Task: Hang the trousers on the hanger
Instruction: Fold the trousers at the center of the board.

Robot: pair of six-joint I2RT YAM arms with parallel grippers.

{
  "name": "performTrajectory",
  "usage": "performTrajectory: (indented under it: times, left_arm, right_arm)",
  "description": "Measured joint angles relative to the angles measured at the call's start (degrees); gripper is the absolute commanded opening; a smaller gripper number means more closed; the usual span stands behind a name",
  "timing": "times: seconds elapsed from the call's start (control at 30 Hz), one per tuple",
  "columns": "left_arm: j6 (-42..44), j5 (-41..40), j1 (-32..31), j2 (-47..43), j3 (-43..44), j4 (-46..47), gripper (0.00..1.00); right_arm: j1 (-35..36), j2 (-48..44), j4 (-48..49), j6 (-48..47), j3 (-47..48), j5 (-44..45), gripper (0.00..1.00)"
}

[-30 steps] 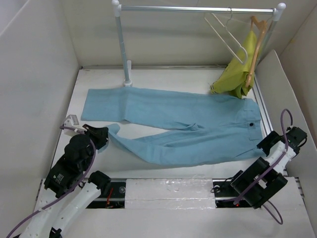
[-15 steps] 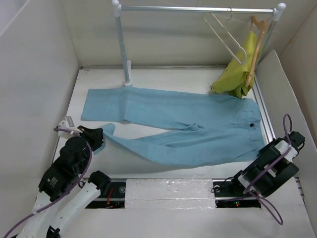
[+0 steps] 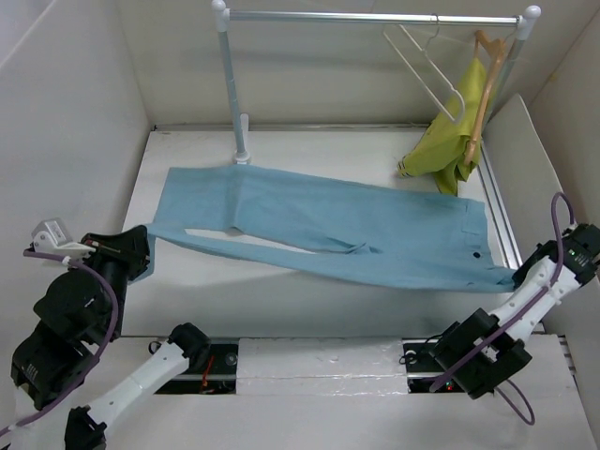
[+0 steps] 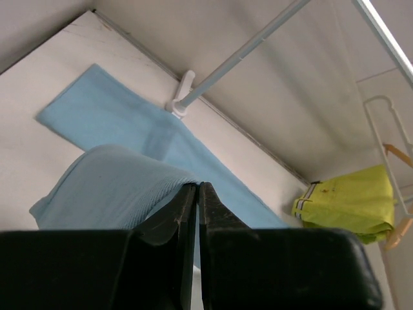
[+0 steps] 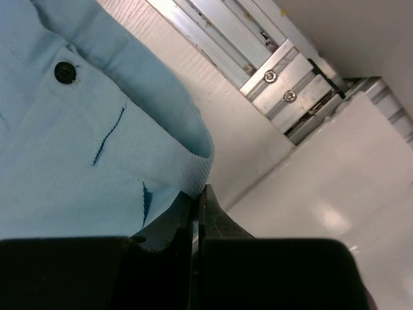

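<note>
1. Trousers [image 3: 319,220]: light blue, spread lengthwise across the white surface [image 3: 234,295], waistband to the right and legs to the left. The far leg lies flat, with its hem near the foot of the rail [image 3: 375,16] post. The near leg runs left to the left pincer.
2. Left pincer [image 3: 141,248]: jaws together, clamped on the hem of the near leg. In the left wrist view the cloth [image 4: 116,174] drapes over the closed tips [image 4: 197,190].
3. Right pincer [image 3: 520,275]: jaws together, clamped on the near corner of the waistband. The right wrist view shows the fabric edge [image 5: 77,129] caught at the tips [image 5: 197,194], with the button near the upper left.
4. Hanger [image 3: 422,76]: cream-white, hooked on the rail at the rear right, well apart from the trousers.
5. Beside it a wooden hanger [image 3: 486,75] carries a yellow-green garment [image 3: 441,150].
</note>
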Motion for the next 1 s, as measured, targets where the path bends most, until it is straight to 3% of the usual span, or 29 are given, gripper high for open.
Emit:
performTrajectory:
  times: [0.13, 0.27, 0.5, 0.73, 0.87, 1.0]
  left_arm:
    - [0.74, -2.03, -0.59, -0.24, -0.2, -2.56, 0.0]
    - [1.36, -4.5, -0.7, -1.2, -2.71, -3.15, 0.0]
    - [1.77, -8.13, -0.7, -0.13, -12.13, -2.95, 0.0]
    - [2.21, -11.65, -0.7, 12.94, -15.1, 2.14, 0.0]
    - [4.15, -14.03, -0.33, 19.08, -17.66, 7.32, 0.0]
    - [11.47, -8.46, 12.46, 29.18, -17.94, 19.23, 0.0]
  right_arm:
    - [3.65, 3.13, -5.57, -2.95, 8.13, 2.54, 0.0]
    - [7.91, 5.92, -5.2, -5.14, 16.0, 1.64, 0.0]
    - [15.23, 14.93, 0.39, -4.48, 19.19, 0.87, 0.0]
    - [22.8, 29.27, 5.51, -3.56, 24.7, 2.38, 0.0]
    - [25.14, 38.05, 7.02, -3.28, 32.54, 2.4, 0.0]
    - [25.44, 44.63, 7.87, -3.06, 39.1, 1.2, 0.0]
